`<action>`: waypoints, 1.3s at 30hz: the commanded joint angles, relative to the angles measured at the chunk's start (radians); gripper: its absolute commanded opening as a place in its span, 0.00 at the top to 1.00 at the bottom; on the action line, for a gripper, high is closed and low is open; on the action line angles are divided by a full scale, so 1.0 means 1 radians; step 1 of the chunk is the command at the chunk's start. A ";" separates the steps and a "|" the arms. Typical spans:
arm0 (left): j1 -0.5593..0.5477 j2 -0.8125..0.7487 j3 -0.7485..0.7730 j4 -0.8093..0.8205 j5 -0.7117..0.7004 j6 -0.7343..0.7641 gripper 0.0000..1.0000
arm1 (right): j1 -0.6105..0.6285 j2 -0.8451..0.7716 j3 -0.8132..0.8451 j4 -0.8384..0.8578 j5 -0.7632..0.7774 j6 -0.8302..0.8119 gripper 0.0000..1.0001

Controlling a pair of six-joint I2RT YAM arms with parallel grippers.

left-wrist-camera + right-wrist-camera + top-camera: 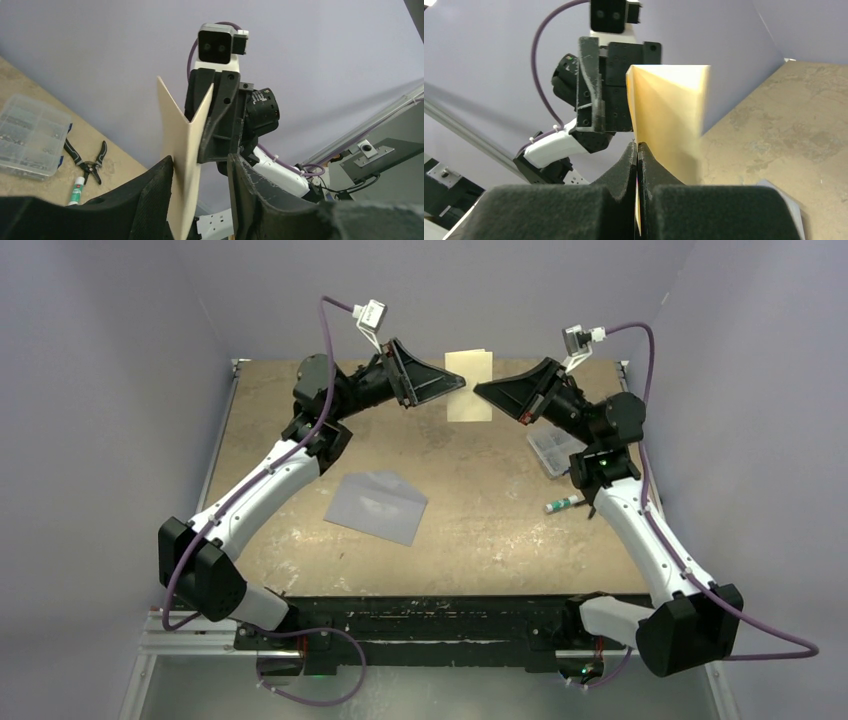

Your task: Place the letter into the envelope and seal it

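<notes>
The left gripper reaches in from the left over the far half of the table. Its jaws stand apart around the near edge of the letter. In the left wrist view the sheet lies against one finger, with a clear gap to the other finger, so nothing is pinched on this side. Below and nearer the arm bases, the envelope lies flat on the table, well apart from the letter and from both grippers. The letter itself is lifted off the table, between the two grippers at the far middle, standing on edge. It is part-folded along a crease, so from the left wrist it reads as a V. To its right, the right gripper is clenched on the sheet's edge, its two fingers pressed together with the paper between them. Farther right on the table sit a clear plastic compartment box, a pair of pliers and a small green-capped tube, all beside the right arm.
</notes>
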 commanded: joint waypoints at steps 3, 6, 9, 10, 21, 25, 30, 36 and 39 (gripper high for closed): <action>-0.005 -0.021 -0.004 0.014 0.001 0.044 0.68 | 0.005 0.006 0.023 -0.067 0.042 -0.048 1.00; -0.005 -0.021 -0.003 -0.010 0.002 0.066 0.77 | 0.005 0.017 0.035 -0.063 0.026 -0.045 1.00; -0.005 -0.016 0.008 -0.043 0.005 0.089 0.90 | 0.006 0.019 0.035 -0.053 0.016 -0.038 1.00; -0.005 -0.017 0.012 -0.057 0.003 0.100 0.97 | 0.006 0.018 0.035 -0.051 0.013 -0.037 1.00; -0.002 -0.011 0.065 -0.093 0.017 0.043 1.00 | 0.004 -0.054 0.021 -0.221 0.084 -0.211 0.20; -0.002 -0.011 0.086 -0.064 0.044 -0.004 1.00 | 0.004 -0.064 -0.031 -0.133 0.110 -0.172 0.14; -0.002 -0.010 0.104 -0.047 0.061 -0.034 1.00 | 0.004 -0.049 -0.059 0.045 0.105 -0.058 0.08; -0.002 -0.010 0.084 -0.032 0.060 -0.040 1.00 | 0.004 0.022 -0.035 0.207 -0.009 0.100 0.35; -0.002 -0.014 0.090 -0.072 0.048 -0.006 1.00 | 0.006 0.020 -0.040 0.237 -0.022 0.118 0.56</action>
